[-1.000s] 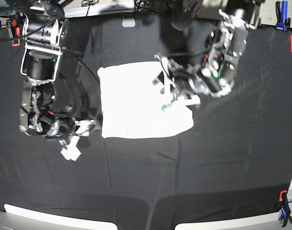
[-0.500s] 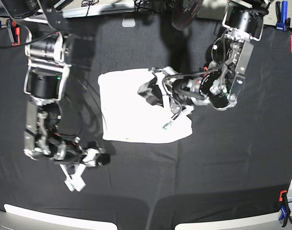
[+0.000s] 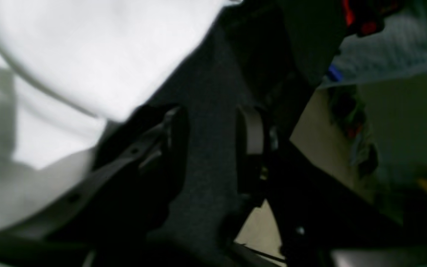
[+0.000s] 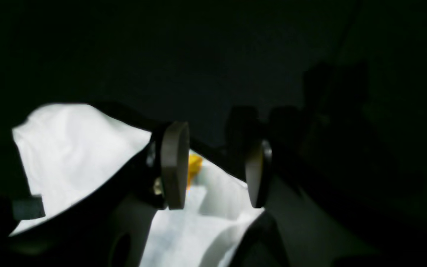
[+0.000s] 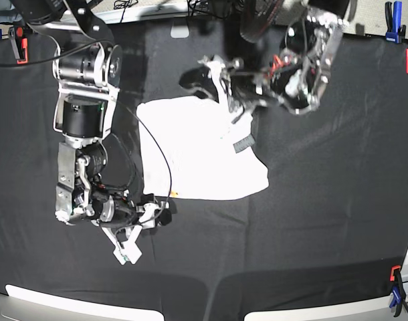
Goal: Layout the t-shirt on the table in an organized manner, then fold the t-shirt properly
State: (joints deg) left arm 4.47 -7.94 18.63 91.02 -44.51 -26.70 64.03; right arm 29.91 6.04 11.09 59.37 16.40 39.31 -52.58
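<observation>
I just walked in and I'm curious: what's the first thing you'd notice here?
The bright white t-shirt jumps out, lying folded in a rough square in the middle of the big black table. Two robot arms flank it: the left gripper is open, just past the shirt's far edge, and the right gripper is open near its front left corner. A small grey tag shows on the shirt's right side.
</observation>
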